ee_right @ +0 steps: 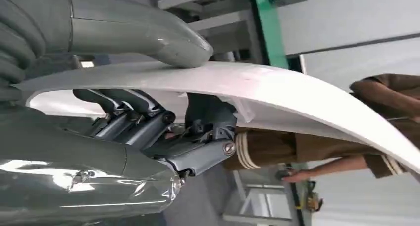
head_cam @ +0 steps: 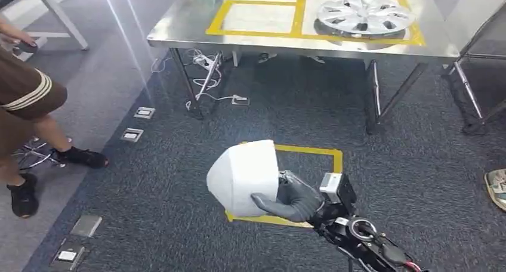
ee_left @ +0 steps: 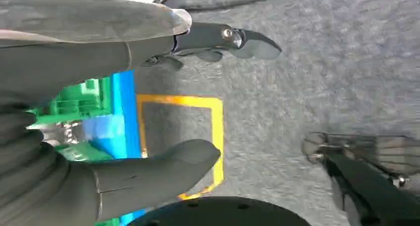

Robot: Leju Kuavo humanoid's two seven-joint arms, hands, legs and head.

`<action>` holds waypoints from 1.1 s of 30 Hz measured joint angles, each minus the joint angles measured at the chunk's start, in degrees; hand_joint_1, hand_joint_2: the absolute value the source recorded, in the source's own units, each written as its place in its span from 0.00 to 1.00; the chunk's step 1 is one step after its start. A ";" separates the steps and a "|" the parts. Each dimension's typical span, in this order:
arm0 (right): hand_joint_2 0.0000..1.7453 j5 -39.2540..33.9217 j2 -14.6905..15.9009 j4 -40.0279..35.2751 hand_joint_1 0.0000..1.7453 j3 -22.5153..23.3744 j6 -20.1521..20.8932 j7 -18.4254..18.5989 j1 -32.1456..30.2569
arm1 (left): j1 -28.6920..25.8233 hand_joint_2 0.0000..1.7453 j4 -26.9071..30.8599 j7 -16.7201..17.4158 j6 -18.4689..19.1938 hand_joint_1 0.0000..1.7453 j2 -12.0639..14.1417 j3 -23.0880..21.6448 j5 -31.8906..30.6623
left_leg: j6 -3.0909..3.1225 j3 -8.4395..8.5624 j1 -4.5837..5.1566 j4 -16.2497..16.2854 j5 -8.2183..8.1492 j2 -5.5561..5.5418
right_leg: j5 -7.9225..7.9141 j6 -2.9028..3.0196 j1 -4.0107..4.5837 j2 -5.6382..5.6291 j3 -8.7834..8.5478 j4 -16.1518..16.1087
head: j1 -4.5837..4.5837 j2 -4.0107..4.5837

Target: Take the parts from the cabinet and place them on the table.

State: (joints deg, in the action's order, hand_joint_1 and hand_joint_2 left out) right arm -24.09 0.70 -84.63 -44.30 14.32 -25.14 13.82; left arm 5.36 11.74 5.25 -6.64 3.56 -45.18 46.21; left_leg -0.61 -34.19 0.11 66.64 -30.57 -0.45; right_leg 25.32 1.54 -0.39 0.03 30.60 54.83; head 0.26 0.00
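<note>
A grey carpet floor (head_cam: 179, 164) lies before the steel counter (head_cam: 179, 30). The right hand (head_cam: 292, 201) grips the white part (head_cam: 244, 176) by its edge, above the floor; it seems light, stiff, smooth. The left hand (ee_left: 99, 112) holds nothing, fingers apart.

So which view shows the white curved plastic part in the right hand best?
The head view: the white curved plastic part appears whole, gripped by the right hand above the carpet. The right wrist view shows it edge-on, thumb above, fingers beneath. The left wrist view shows the left hand holding nothing.
</note>
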 joint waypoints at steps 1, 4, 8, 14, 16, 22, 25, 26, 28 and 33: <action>1.00 0.17 0.00 0.02 1.00 -0.07 0.00 0.02 -0.12 | -0.03 1.00 0.00 -0.02 0.00 0.00 0.00 0.00 -0.02 | -0.42 -2.83 -0.27 3.52 -1.71 0.01 | 0.48 -0.04 -0.05 0.00 -0.40 -0.02 | -0.17 0.00; 1.00 0.33 0.00 0.13 1.00 -0.04 0.00 0.02 -0.36 | -0.36 1.00 0.00 -0.04 0.00 0.00 0.02 -0.07 -0.04 | -1.17 -5.94 -1.01 2.90 -2.75 0.06 | 2.31 -0.48 -0.48 -0.22 -2.48 -0.02 | -0.85 0.00; 1.00 0.35 0.00 0.24 1.00 -0.04 -0.02 0.07 -0.40 | -0.70 1.00 0.00 -0.04 0.00 0.00 0.02 -0.17 -0.07 | -1.14 -3.05 -1.14 -10.42 8.36 1.24 | 5.16 -1.88 -0.68 -0.38 -5.35 -0.01 | -2.36 0.00; 1.00 0.50 0.00 0.26 1.00 0.02 -0.04 -0.20 -0.24 | -0.69 1.00 0.00 0.13 0.00 0.00 -0.07 -0.37 -0.09 | 1.93 0.33 -0.96 -11.07 6.62 0.61 | 5.15 -3.45 -0.79 -0.12 -2.57 7.46 | -0.70 0.00; 1.00 0.50 0.02 0.28 1.00 0.11 -0.07 -0.24 -0.47 | -0.57 1.00 0.00 0.37 0.00 0.00 -0.07 -0.44 -0.18 | 2.29 1.68 -0.77 -11.08 5.36 0.54 | 8.87 -3.56 -0.60 -0.14 3.22 15.57 | 0.20 0.00; 1.00 0.48 0.09 0.33 1.00 0.50 -0.11 -0.24 -1.06 | -0.97 1.00 0.00 0.57 0.00 0.00 -0.35 -0.79 -0.22 | 2.44 7.59 -0.10 -11.33 0.58 0.04 | -0.23 -1.02 0.63 -0.20 5.93 3.71 | 2.06 0.00; 1.00 0.41 0.15 0.37 1.00 0.55 0.02 -0.15 -1.11 | -0.26 1.00 0.00 0.57 0.02 0.00 -0.35 -0.85 0.28 | 1.40 9.51 0.00 -11.16 -0.50 -0.43 | -2.23 -1.12 0.99 -0.71 4.71 2.23 | 1.51 0.00; 1.00 0.28 0.13 0.37 1.00 0.52 0.02 -0.17 -0.79 | -0.28 1.00 0.00 0.63 0.02 0.00 -0.35 -0.85 0.46 | 1.03 9.42 0.09 -10.89 0.12 -0.46 | -1.98 -0.85 1.05 -0.58 3.91 1.91 | 1.75 0.00; 1.00 0.24 -0.02 0.31 1.00 0.57 0.07 -0.24 -0.38 | -0.10 1.00 0.00 0.63 0.02 0.00 -0.26 -0.85 0.55 | 0.67 7.29 -0.03 -6.29 1.33 -0.26 | -1.86 -0.65 0.50 -0.80 2.01 0.40 | 1.38 0.00; 1.00 0.26 -0.04 0.79 1.00 0.35 0.15 -0.39 -0.21 | -0.20 1.00 0.00 0.79 0.05 0.00 -0.31 -0.85 1.14 | -0.84 -4.78 -0.79 5.14 -5.27 -0.03 | 1.09 -0.34 0.29 -0.75 -1.59 -0.35 | -0.41 0.00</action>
State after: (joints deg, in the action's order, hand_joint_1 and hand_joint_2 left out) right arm -23.82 0.66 -83.84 -43.95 14.47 -25.53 13.61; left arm 5.17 11.74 6.03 -6.60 3.26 -46.03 47.34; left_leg -1.46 -38.97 -0.68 71.79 -35.84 -0.48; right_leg 26.41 1.20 -0.11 -0.73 29.01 54.48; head -0.15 0.00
